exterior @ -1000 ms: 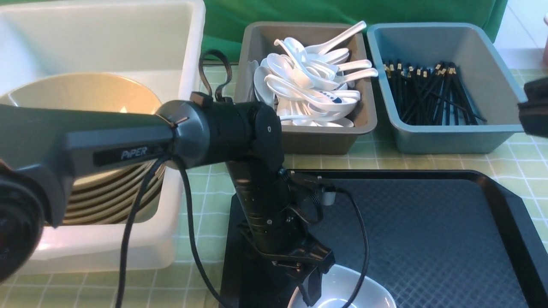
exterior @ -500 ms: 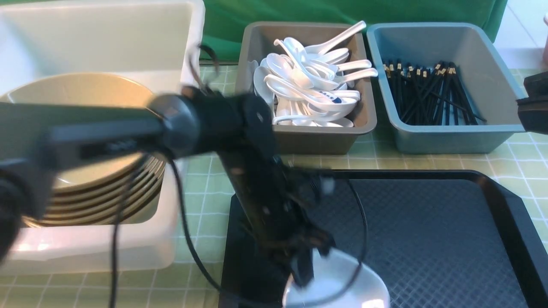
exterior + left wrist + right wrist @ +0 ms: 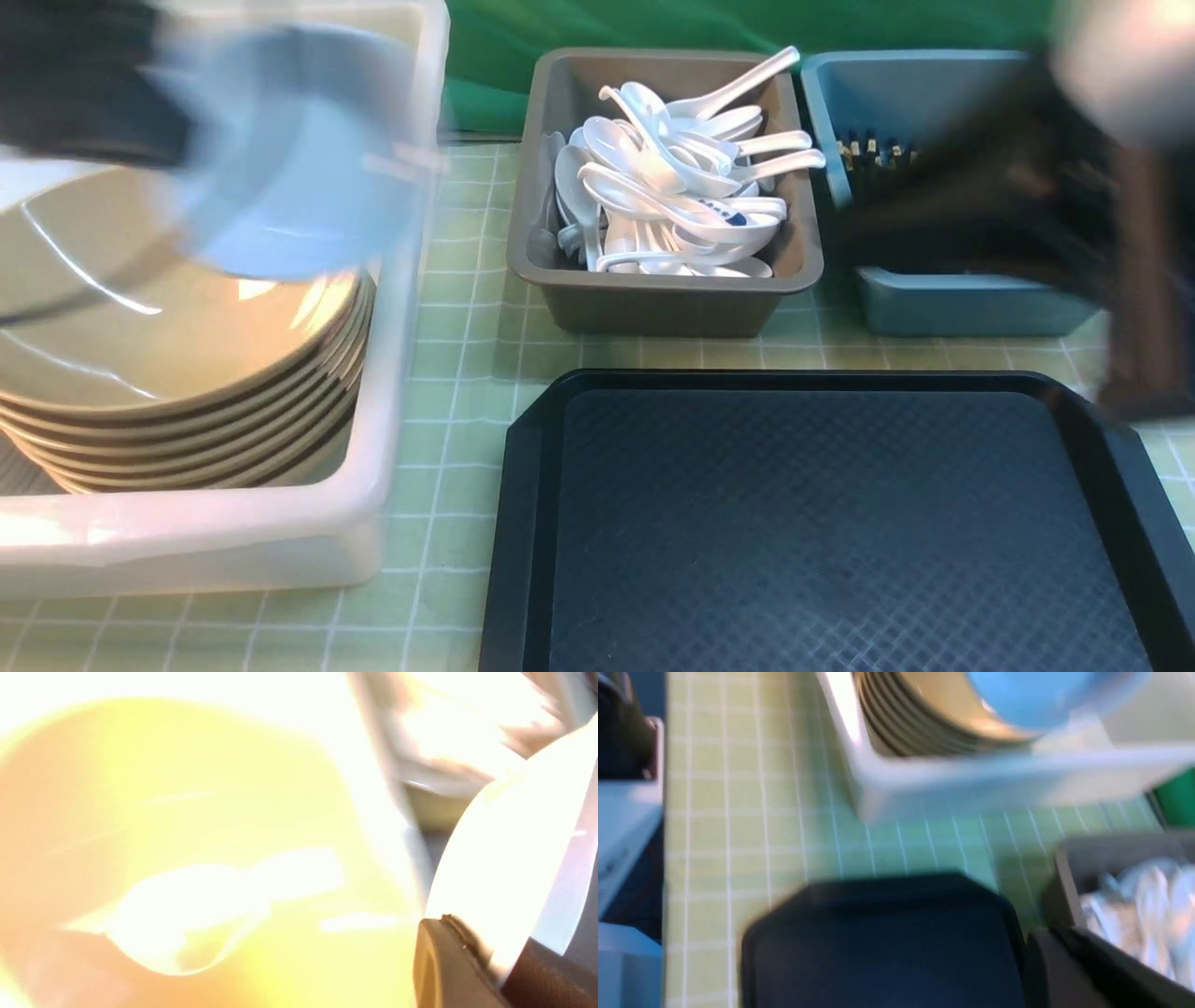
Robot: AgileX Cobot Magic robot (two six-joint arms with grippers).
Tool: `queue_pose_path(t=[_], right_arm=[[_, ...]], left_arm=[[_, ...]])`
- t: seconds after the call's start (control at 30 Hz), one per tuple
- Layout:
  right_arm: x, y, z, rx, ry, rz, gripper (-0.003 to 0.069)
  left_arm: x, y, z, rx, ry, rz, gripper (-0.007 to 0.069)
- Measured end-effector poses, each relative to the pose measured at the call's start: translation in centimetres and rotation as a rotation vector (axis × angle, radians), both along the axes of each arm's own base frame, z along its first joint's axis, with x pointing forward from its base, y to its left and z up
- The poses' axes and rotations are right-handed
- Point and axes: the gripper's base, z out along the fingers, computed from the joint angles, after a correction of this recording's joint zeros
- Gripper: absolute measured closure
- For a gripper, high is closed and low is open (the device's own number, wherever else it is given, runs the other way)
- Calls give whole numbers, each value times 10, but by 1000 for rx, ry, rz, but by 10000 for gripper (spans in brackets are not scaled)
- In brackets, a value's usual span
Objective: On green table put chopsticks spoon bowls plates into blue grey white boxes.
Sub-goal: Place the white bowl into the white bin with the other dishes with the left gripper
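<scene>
The left gripper (image 3: 495, 956) is closed on the rim of a white bowl (image 3: 313, 187), one finger on each side of the wall. The right gripper (image 3: 1069, 956) is closed too; whether anything sits between its fingertips I cannot tell, as the wrist view is smeared.

The white bowl hangs tilted over the right part of the white box (image 3: 364, 467) — in the front view it overlaps the box's right wall. Under it, inside the box, are the cream bowls (image 3: 168, 345), nested one in another in a leaning stack close to the front wall.

Beyond the box's right side stands the grey box (image 3: 663, 308), near the bench's far edge, with white spoons (image 3: 672, 187) heaped in it; one handle juts past the far right corner. Just beside it is the blue box (image 3: 971, 303), largely hidden behind the blurred right arm (image 3: 1027, 205), the gold-banded ends of black chopsticks (image 3: 873, 149) showing near its left wall.

Nearer than these two, a black tray (image 3: 840, 532) lies bare on the green checked bench (image 3: 448, 373), its far left corner between the white box and the grey one.
</scene>
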Motion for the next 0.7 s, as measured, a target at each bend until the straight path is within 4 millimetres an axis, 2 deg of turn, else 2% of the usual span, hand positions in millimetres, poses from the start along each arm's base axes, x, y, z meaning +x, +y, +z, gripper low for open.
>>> queue_pose_path(t=[0.07,0.1,0.2,0.33,0.47,0.6,0.7], right_arm=[[21,20,4,16,41,30,636],[28,27,4,22,59,42,636],[43,41,1,30,100,67,636],[53,49,-5,23,116,77,636],[54,50,-6,21,122,78,636],[53,50,-7,18,125,81,636],[52,50,-7,18,140,91,636]], left_arm=[[-23,47,5,55,20,276,610],[-30,62,5,71,36,369,610],[-45,88,3,104,77,539,610],[-56,105,2,148,115,649,610],[-53,110,-4,151,144,651,610],[-45,121,-19,173,212,656,610],[-35,133,-44,177,303,675,610]])
